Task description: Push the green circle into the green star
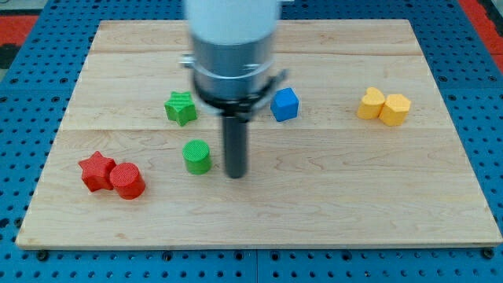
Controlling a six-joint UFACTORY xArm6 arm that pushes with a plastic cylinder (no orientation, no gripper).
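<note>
Pale wooden board (440,189) is seen from above, filling most of the frame, with blue pegboard (16,141) around its edges and a strip of red at the upper corners. A bulky grey and white arm housing (232,47) is shown blurred at the upper centre, and a straight dark rod is seen descending from it. No gripper is fitted, so nothing is grasped or clenched; the rod's lower end, my tip (236,174), is placed on the board just right of centre-left, free of any block.

The green circle (197,156), an upright cylinder, is found immediately to the left of the tip, very near it, with a thin gap of board visible between them. The green star (181,108) is set above the circle and slightly to its left, near but apart from it.

A blue cube (284,104) is seen to the right of the arm housing, in the upper middle of the frame. At the right, a yellow heart (372,103) and a yellow hexagon (395,109) are shown touching. At the lower left, a red star (97,171) and a red circle (126,180) are likewise pressed together.
</note>
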